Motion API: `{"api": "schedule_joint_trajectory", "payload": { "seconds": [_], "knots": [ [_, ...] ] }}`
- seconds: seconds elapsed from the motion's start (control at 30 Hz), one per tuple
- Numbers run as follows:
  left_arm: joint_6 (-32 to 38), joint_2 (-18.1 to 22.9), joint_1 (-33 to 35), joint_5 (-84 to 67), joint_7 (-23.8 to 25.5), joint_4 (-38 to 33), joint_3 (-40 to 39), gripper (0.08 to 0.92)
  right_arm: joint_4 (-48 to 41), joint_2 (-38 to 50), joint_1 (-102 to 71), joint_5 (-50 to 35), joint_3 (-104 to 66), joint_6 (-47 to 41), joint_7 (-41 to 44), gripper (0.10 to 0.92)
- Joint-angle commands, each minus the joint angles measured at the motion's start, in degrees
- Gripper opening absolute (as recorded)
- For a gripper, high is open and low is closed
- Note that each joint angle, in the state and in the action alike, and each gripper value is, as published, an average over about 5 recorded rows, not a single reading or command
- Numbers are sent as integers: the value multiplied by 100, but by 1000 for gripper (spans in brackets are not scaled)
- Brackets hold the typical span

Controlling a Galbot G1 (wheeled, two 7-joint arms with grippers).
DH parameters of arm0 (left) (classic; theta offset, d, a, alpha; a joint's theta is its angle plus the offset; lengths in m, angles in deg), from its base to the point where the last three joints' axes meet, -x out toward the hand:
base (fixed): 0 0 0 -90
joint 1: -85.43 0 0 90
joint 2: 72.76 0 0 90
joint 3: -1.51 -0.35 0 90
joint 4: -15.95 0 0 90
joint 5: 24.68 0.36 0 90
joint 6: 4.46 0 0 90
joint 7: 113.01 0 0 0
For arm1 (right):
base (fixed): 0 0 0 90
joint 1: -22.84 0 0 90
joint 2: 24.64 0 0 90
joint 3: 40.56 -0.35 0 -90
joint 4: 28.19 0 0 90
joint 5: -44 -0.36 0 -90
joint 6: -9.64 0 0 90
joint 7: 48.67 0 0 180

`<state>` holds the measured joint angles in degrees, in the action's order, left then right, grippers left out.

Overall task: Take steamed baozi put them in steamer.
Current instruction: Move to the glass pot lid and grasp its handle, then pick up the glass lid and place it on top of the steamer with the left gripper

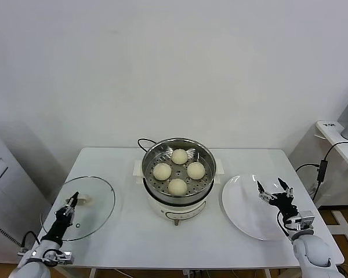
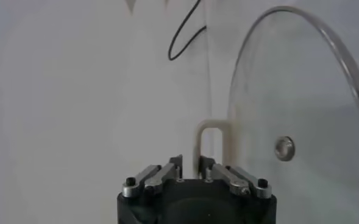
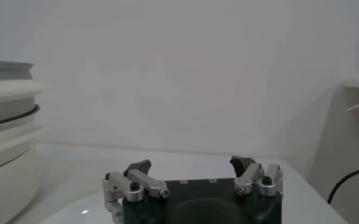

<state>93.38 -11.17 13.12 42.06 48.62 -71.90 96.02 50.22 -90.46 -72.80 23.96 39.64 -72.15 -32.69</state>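
Over the large white plate (image 1: 243, 211), at the table's right side, the right gripper (image 1: 274, 191) hovers with its fingers spread wide and nothing between them. Left of the plate, the steamer (image 1: 178, 176) stands mid-table, with the four steamed baozi (image 1: 178, 171) sitting on its perforated tray, close together. Farther left, the left gripper (image 1: 75, 200) rests above the flat glass lid (image 1: 98, 200), fingers pinched nearly together, around the lid's cream handle (image 2: 214, 137).

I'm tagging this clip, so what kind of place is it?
Probably a lab test bench staged as a kitchen: a bare white table against a blank wall, holding only a steamer, its glass lid and a plate.
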Motion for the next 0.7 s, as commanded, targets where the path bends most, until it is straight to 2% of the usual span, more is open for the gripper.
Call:
{"api": "schedule_joint_trajectory", "payload": {
  "seconds": [0.03,0.27,0.7],
  "knots": [
    [-727,-487,235,-1100,790,-1421,132,104,86,12,-7,-26,-22,-62,0,823],
    [-1816,-699,-34,-1295,1388,-2343,-232,103,289,85,-57,-43,-11,-154,25,823],
    [-3227,-880,-1248,-798,2056,-2755,-1929,103,383,88,-100,-39,-27,-161,19,823]
  ]
}}
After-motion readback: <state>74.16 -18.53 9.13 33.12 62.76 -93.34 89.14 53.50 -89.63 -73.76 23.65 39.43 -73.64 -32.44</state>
